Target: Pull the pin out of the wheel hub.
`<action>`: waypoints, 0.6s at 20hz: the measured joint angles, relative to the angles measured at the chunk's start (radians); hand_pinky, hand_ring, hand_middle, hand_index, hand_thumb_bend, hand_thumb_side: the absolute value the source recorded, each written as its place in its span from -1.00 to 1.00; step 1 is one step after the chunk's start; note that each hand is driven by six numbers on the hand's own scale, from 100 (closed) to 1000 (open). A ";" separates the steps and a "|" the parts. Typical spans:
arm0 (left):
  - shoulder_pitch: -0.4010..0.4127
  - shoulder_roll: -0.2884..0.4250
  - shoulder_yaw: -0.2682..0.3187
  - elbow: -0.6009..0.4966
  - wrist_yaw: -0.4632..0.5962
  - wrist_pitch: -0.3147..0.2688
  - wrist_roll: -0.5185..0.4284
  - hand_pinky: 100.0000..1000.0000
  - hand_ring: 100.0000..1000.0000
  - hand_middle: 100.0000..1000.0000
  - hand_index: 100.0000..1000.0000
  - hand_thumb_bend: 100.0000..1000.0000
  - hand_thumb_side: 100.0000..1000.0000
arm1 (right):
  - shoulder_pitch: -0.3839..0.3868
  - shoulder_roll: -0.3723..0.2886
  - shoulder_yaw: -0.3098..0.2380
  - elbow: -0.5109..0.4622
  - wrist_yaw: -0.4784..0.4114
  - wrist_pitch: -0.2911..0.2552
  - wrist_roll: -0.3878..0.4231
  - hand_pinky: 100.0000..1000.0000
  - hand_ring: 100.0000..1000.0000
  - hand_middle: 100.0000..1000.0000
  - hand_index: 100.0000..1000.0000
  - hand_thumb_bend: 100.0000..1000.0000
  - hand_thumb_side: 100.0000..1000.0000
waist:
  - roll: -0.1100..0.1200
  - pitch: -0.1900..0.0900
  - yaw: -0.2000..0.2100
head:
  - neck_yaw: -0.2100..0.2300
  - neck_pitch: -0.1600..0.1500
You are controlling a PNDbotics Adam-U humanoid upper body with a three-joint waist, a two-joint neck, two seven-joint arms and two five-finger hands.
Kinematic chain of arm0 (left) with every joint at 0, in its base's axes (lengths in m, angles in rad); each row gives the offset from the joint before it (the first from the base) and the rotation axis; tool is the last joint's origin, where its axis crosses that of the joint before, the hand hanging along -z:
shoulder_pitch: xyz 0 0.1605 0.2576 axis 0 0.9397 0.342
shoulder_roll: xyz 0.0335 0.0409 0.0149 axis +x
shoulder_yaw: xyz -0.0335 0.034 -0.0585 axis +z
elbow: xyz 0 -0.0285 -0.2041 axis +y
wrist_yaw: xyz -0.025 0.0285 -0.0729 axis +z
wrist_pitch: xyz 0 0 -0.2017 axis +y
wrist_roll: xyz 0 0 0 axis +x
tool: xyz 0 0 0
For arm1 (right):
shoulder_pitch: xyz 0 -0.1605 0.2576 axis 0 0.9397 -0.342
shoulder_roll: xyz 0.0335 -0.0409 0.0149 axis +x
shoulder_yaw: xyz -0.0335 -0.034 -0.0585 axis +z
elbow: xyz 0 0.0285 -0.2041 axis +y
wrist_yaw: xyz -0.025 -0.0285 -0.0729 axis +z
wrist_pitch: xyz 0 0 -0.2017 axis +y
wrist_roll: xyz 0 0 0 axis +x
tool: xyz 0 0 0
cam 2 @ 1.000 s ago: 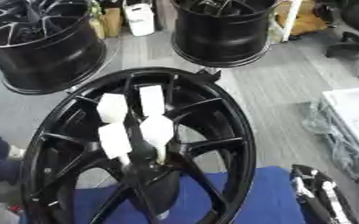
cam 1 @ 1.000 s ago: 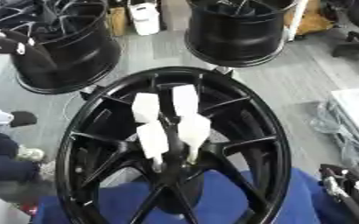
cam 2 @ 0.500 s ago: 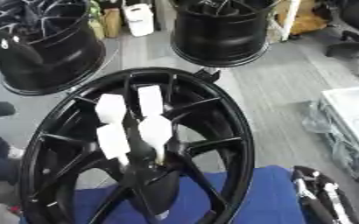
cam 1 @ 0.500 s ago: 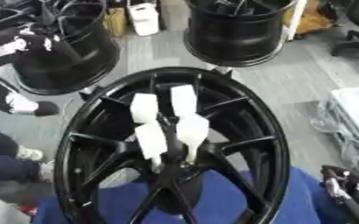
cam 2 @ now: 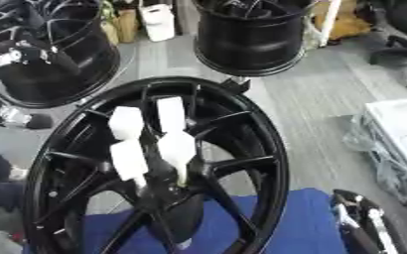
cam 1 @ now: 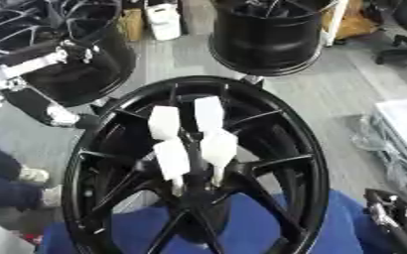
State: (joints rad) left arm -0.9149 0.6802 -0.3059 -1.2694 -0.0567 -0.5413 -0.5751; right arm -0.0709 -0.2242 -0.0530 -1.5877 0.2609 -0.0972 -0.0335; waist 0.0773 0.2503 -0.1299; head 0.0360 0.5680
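While my head camera looks down, the black wheel hub (cam 1: pixel 268 149) stands tilted on its rim in the middle of the view, its lower edge resting on a blue cloth (cam 1: pixel 328 233). Four white pins (cam 1: pixel 217 146) stick out around its centre where the spokes meet, two higher and two lower, close together. My left arm comes in from the upper left, silver and black, and the left robot hand (cam 1: pixel 64 116) sits just beside the hub's upper-left rim; I cannot tell whether its fingers are curled or straight, nor whether it touches the rim. It has hold of none of the pins. My right robot hand (cam 2: pixel 363 223) shows at the lower right corner, black with pale fingers, resting apart from the hub; its fingers look relaxed and hold nothing. Behind the hub, two more black wheels (cam 1: pixel 272 34) stand on the grey floor (cam 1: pixel 346 94).
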 measured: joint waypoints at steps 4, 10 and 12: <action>-0.011 -0.034 -0.013 0.005 -0.027 -0.003 0.003 0.45 0.45 0.36 0.59 0.06 -0.24 | -0.002 0.000 0.005 0.000 0.000 -0.001 0.005 0.19 0.23 0.39 0.52 -1.00 0.47 | 0.000 0.000 -0.005 | 0.004 0.000; -0.017 -0.069 -0.025 0.024 -0.067 -0.006 0.006 0.44 0.45 0.38 0.58 0.00 -0.32 | -0.008 0.000 0.009 0.000 0.000 -0.003 0.011 0.19 0.23 0.39 0.52 -1.00 0.48 | 0.000 0.000 -0.008 | 0.006 -0.001; -0.019 -0.082 -0.028 0.030 -0.079 -0.007 0.007 0.43 0.44 0.39 0.59 0.00 -0.33 | -0.008 0.000 0.011 0.000 0.000 -0.004 0.012 0.19 0.23 0.39 0.52 -1.00 0.48 | 0.000 0.000 -0.011 | 0.006 -0.004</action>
State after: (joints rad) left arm -0.9336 0.5985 -0.3344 -1.2391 -0.1352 -0.5481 -0.5684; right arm -0.0788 -0.2242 -0.0425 -1.5876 0.2604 -0.1009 -0.0215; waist 0.0774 0.2503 -0.1412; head 0.0424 0.5635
